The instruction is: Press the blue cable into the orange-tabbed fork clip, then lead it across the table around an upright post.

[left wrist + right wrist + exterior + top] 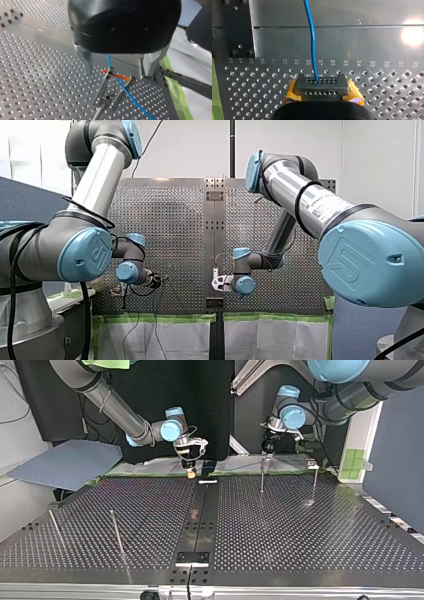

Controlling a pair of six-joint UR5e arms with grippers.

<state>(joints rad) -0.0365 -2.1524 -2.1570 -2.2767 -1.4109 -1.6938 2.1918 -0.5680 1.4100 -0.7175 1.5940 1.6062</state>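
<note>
Right gripper (321,86) is seen clamped on the blue cable (312,45) (yellow pads at both sides of the grey fingertips), low over the table's far edge beside the middle seam in the top view. My left gripper (118,75) is spread wide, its metal fingers (88,62) set astride the fork clip (107,96), apart from both prongs. Perforated table (300,530) is edged with green tape (178,100) along the far side. Two thin upright posts are placed far right in the top view, near my left gripper; two more posts (117,532) are found near left, well apart from both grippers. Fork clip is mounted directly below my left gripper, with an orange tab (123,77) laid across its two prongs. Cable is run between the prongs, crossing the tab (over or under cannot be told), and on away across the holes.
</note>
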